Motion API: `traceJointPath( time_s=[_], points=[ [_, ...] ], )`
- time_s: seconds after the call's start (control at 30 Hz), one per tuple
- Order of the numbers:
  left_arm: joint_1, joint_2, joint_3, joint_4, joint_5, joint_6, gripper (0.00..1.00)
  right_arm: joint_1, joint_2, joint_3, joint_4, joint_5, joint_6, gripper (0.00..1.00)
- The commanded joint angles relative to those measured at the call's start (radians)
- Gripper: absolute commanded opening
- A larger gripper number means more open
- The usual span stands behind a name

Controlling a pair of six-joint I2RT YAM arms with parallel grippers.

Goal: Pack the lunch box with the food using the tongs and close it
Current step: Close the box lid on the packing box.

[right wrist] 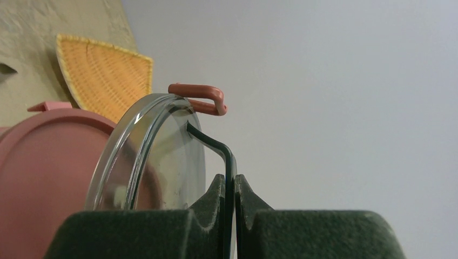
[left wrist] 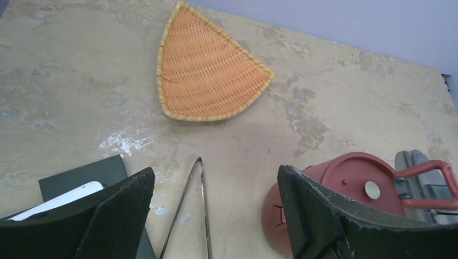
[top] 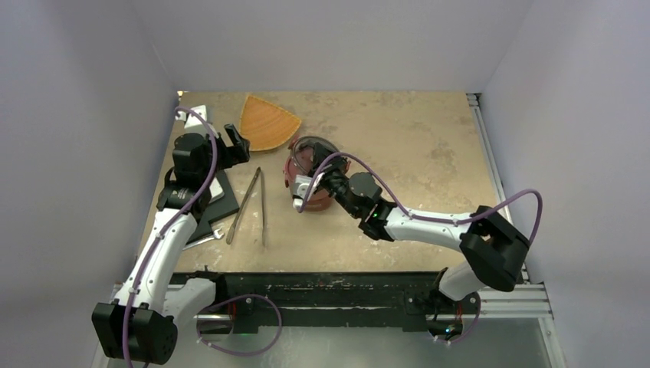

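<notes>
From above, the lunch box (top: 294,175) sits near the middle of the table (top: 414,153), a little toward the far edge. The right gripper (top: 300,192) is above it. It holds the clear lid (top: 313,149), which stands tilted up over the box. The tongs (top: 249,204) lie flat on the table, between the box and the left edge. The left gripper (top: 236,146) hangs over their far end, close to the orange tray (top: 268,123) by the far edge.

From the left wrist, the two fingers (left wrist: 116,216) are wide apart with nothing in them. The tongs lie just below them. The box, with its dark-red lid (left wrist: 351,172) on, is off to one side.

From the right wrist, the fingers (right wrist: 213,202) are squeezed together on a thin dark strip (right wrist: 216,145) at the rim of the clear lid. No food shows in any view.

I think this is the closing step. Next, the right arm needs to tip the clear lid flat, line it up over the red lid, set it down, and then let go.
</notes>
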Motion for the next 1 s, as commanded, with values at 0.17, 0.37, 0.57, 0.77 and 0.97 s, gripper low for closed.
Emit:
traceJointPath(
  time_s=[0.17, 0.37, 0.57, 0.77, 0.97],
  points=[
    [0.011, -0.025, -0.007, 0.033, -0.012, 0.029, 0.83, 0.013, 0.048, 0.075, 0.074, 0.016, -0.171, 0.01],
    [0.016, -0.026, -0.006, 0.032, -0.010, 0.027, 0.84, 0.017, 0.074, 0.051, 0.103, -0.005, -0.174, 0.02],
    [0.026, -0.024, -0.010, 0.035, 0.001, 0.024, 0.84, 0.031, 0.096, 0.028, 0.133, -0.032, -0.164, 0.04],
    [0.033, -0.023, -0.013, 0.035, 0.012, 0.021, 0.84, 0.036, 0.124, 0.024, 0.141, -0.037, -0.165, 0.05],
    [0.034, -0.021, -0.015, 0.038, 0.025, 0.017, 0.84, 0.039, 0.123, 0.012, 0.121, -0.023, -0.173, 0.08]
  ],
)
